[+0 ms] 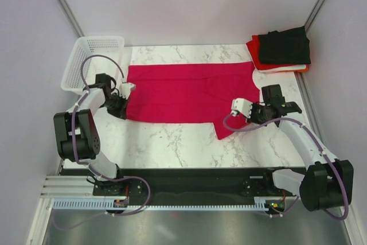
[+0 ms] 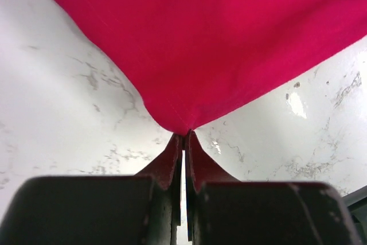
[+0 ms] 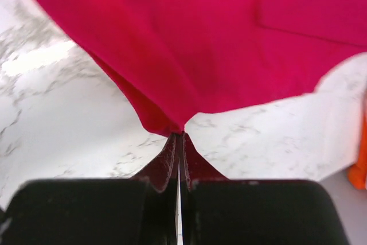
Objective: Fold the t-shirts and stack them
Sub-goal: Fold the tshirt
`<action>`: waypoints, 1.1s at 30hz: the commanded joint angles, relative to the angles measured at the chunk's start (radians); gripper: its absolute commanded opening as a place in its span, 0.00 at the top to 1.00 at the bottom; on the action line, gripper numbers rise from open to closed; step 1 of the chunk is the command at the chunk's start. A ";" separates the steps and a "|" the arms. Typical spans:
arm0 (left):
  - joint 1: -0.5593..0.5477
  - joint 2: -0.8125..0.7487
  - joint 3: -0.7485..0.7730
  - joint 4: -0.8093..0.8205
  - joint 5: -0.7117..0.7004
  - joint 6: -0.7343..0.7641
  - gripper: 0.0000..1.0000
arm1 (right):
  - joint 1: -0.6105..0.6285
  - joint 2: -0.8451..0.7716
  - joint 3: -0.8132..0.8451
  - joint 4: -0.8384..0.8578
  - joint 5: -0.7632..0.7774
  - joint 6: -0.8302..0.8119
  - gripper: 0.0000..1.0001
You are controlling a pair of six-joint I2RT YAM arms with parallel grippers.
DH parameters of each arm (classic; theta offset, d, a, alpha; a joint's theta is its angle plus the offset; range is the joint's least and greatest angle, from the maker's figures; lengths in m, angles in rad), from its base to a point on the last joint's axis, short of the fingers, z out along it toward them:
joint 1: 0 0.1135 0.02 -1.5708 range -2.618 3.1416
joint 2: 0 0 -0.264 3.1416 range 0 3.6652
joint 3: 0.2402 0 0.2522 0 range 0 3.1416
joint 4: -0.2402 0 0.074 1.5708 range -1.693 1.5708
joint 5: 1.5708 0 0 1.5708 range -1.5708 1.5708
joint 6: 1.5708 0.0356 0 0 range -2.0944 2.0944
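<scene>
**Workpiece position.** In the overhead view, the crimson-pink t-shirt (image 1: 183, 93) lies spread across the middle of the marble table (image 1: 172, 142). Its long axis runs from 9 o'clock to 3 o'clock. One pointed flap of cloth projects from the near edge toward 5 o'clock.

**Left end effector** (image 2: 183, 137). Closed, with the fingers clamped on a tip of the crimson cloth at the shirt's 9 o'clock end, by its near corner. In the left wrist view the fabric fans out from the pinch point over the table.

**Right end effector** (image 3: 180, 135). Closed, gripping a gathered point of the same shirt on its 3 o'clock side. In the right wrist view the cloth is drawn into a peak between the shut fingers.

**Stack.** Located at 2 o'clock, in the far corner of the table:
- A folded black t-shirt (image 1: 285, 45) lies on top.
- An orange-red t-shirt (image 1: 256, 55) shows beneath it.
- A white t-shirt (image 1: 281, 68) shows along the near side.

**Other items.** A white mesh basket (image 1: 86, 64) stands at 10 o'clock, near the spread shirt's far corner
</scene>
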 commanded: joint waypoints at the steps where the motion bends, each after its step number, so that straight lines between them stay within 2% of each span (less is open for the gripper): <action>1: 0.000 -0.038 0.078 -0.012 0.021 0.046 0.98 | -0.011 0.002 0.094 0.104 0.004 0.210 1.00; 6: 0.000 -0.011 0.174 -0.027 0.040 0.032 0.98 | -0.020 0.076 0.224 0.201 0.028 0.321 1.00; 13: 0.000 0.081 0.334 -0.047 0.046 0.003 0.98 | -0.048 0.276 0.419 0.310 0.044 0.463 1.00; 21: -0.021 0.273 0.573 -0.110 0.060 -0.021 0.98 | -0.068 0.467 0.641 0.425 0.061 0.578 1.00; 29: -0.049 0.474 0.858 -0.167 0.031 -0.046 0.98 | -0.069 0.694 0.888 0.436 0.093 0.666 1.00; 33: -0.047 0.555 0.961 -0.196 0.012 -0.052 0.98 | -0.069 0.761 0.944 0.438 0.107 0.649 1.00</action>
